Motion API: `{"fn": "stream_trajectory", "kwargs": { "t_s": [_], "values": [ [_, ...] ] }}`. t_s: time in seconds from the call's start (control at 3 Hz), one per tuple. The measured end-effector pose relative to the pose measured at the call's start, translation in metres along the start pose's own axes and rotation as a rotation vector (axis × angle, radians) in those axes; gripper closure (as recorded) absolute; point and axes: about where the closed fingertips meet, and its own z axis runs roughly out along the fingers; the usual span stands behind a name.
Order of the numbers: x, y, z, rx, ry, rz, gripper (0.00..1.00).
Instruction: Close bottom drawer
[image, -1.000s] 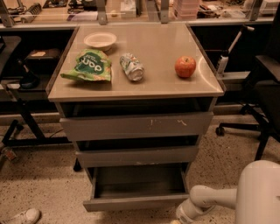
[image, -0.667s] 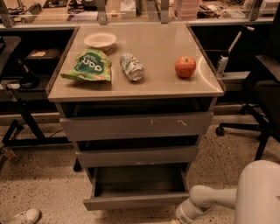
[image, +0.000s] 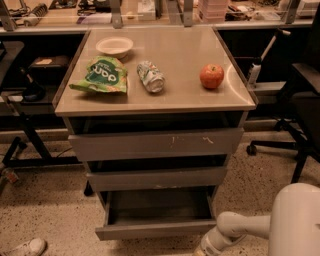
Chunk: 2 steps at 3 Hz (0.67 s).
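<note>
Compared with a second ago, pretty much nothing has changed. The bottom drawer (image: 155, 230) is pulled out just as far as before, its flat grey front sitting well forward of the two drawers above it, and you can look straight down into the shallow, dark box. The arm hasn't budged either, as far as I can see.

About the arm: the big white rounded shell (image: 297, 220) fills the bottom right corner of the view. From it a white forearm (image: 242, 226) reaches left and bends downward. It ends at the gripper (image: 201, 251), right on the bottom edge of the view, just off the drawer front's right corner. The view cuts it off there, so I can't tell whether it's clenched or loose, or whether it touches the drawer at all.

Everything else is sitting where it was. The middle drawer (image: 157, 178) sticks out a little, and the top drawer (image: 155, 144), the wide one with white scratches, is slightly out too. On the cabinet top (image: 175, 102), a white bowl (image: 114, 46) sits near the back left corner. A green snack bag (image: 101, 75) lies along the left edge, with a can (image: 150, 76) on its side just right of the bag. A red apple (image: 211, 76) stands toward the right edge. A white shoe (image: 25, 248) pokes in at the lower left on the speckled floor (image: 50, 210).
</note>
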Motion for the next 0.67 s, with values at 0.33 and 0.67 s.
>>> {"fn": "stream_trajectory", "kwargs": {
  "t_s": [0.33, 0.67],
  "values": [
    [-0.0001, 0.0000, 0.0002, 0.000, 0.000, 0.000, 0.89],
    [-0.0007, -0.0001, 0.0010, 0.000, 0.001, -0.003, 1.00]
  ]
}}
